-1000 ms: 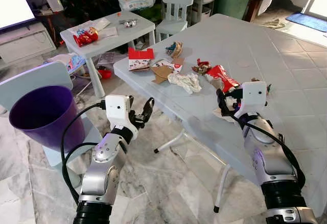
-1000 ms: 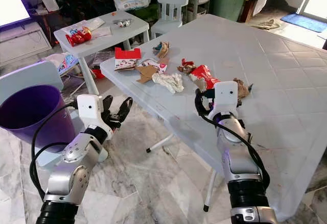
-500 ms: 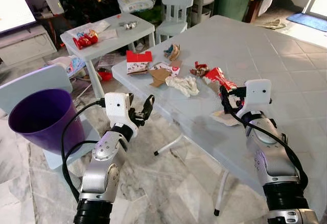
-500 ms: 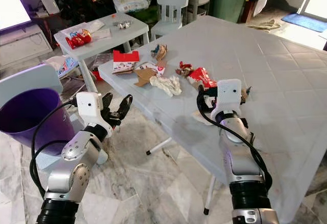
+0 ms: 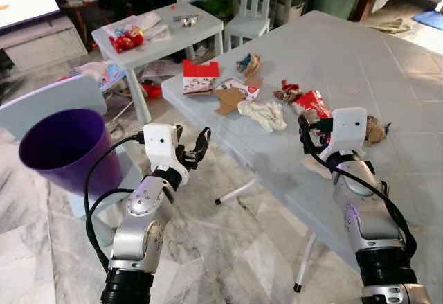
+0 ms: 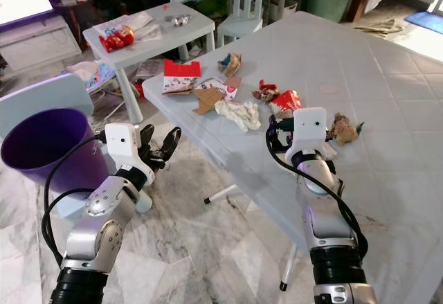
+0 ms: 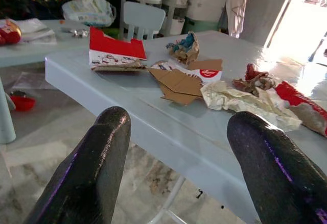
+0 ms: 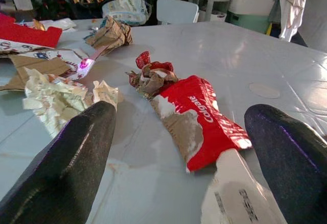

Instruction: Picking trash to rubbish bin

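Crumpled red toothpaste carton point(image 8: 202, 119) lies among paper scraps on the pale blue plastic bench point(image 5: 387, 75), ahead of and below the spread jaws of the right gripper point(image 8: 184, 147), not yet between them. Left gripper point(image 5: 192, 150) hangs open beside the purple bin point(image 5: 62, 152).

- I read the table point(image 5: 387, 61) as pale moulded plastic, smooth with a soft sheen.
- Red toothpaste box point(image 8: 204, 119): glossy printed card, its torn face showing matt brown pulp.
- Crumpled paper point(image 5: 263, 115) looks matt, off-white and creased.
- Flat cardboard piece point(image 7: 176, 83): plain brown, matt.
- Bin point(image 5: 66, 152): smooth purple plastic, slightly glossy.
- Floor point(image 5: 228, 248): polished marble-look tile, reflective.
- Right gripper fingers point(image 8: 66, 168) show a matt black, finely textured surface.
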You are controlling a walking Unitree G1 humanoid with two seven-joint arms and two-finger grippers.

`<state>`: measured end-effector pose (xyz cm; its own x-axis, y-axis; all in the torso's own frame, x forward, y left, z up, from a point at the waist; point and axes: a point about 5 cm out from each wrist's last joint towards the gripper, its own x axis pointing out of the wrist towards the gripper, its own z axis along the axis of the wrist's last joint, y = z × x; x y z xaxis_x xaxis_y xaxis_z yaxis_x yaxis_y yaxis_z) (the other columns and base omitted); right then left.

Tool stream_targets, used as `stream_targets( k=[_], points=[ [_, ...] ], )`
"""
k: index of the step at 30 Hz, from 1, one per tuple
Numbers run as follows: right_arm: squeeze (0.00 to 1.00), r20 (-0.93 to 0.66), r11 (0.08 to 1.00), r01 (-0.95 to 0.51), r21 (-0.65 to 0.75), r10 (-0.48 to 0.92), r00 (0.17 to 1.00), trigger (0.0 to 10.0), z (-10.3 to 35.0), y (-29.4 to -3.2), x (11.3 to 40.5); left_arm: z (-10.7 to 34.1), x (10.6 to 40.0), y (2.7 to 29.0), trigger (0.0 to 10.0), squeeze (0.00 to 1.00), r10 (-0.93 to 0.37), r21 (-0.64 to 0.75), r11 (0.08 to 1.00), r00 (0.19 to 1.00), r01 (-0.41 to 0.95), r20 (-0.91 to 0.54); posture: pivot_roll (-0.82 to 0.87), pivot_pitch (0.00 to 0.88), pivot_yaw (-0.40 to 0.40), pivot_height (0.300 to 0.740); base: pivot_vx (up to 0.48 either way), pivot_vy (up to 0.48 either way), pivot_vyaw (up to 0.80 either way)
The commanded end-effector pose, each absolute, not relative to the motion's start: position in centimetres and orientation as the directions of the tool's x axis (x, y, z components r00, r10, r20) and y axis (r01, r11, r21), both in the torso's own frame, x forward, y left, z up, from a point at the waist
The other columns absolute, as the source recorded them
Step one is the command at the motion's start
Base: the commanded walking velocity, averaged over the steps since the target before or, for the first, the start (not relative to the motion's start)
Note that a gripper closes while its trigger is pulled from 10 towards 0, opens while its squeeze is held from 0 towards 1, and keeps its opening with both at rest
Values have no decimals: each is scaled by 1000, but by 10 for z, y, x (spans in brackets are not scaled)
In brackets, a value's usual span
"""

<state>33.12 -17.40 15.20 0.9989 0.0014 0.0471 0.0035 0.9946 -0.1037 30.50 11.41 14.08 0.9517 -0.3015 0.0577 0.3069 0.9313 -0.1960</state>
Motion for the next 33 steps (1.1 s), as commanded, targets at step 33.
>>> stream_targets(
  k=[33],
  points=[
    [0,88,990,28,-139,-16,996,10000,160,-176,330,143,306,114,10000,0,-296,-191,934,953,302,59,5,58,30,740,0,0,0]
  ],
)
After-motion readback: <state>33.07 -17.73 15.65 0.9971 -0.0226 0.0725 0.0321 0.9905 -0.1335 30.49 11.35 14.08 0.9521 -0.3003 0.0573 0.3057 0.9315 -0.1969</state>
